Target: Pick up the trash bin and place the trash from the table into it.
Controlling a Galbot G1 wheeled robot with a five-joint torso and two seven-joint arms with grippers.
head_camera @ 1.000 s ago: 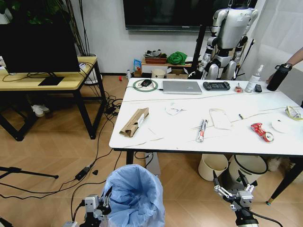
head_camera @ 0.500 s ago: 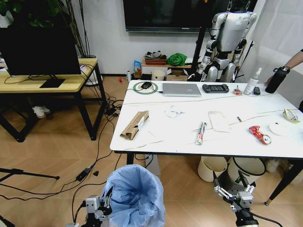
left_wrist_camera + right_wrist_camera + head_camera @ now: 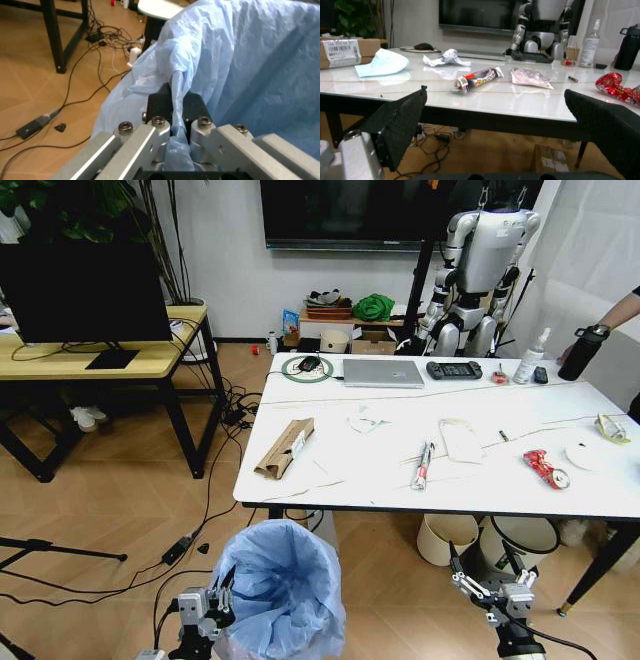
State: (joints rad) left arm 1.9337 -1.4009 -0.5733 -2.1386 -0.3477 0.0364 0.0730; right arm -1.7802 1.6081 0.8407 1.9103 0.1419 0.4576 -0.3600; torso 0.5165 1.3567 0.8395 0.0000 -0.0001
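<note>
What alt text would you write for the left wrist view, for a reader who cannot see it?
The left hand is shut on a fold of the trash bin's crinkled light-blue bag. Beyond lie a wooden floor with black cables and a black desk leg.

Plenty of open marble-look white table [image 3: 340, 480] along the near edge, so a gripper can come in low from the front. The flattened brown cardboard piece [image 3: 284, 445] sits off toward the left end, with a rolled red-and-white wrapper [image 3: 422, 463] mid-table. Bare floor between the blue-bagged round trash bin [image 3: 283, 585] and the table's front edge. The silver laptop [image 3: 383, 372] blocks the far side.
</note>
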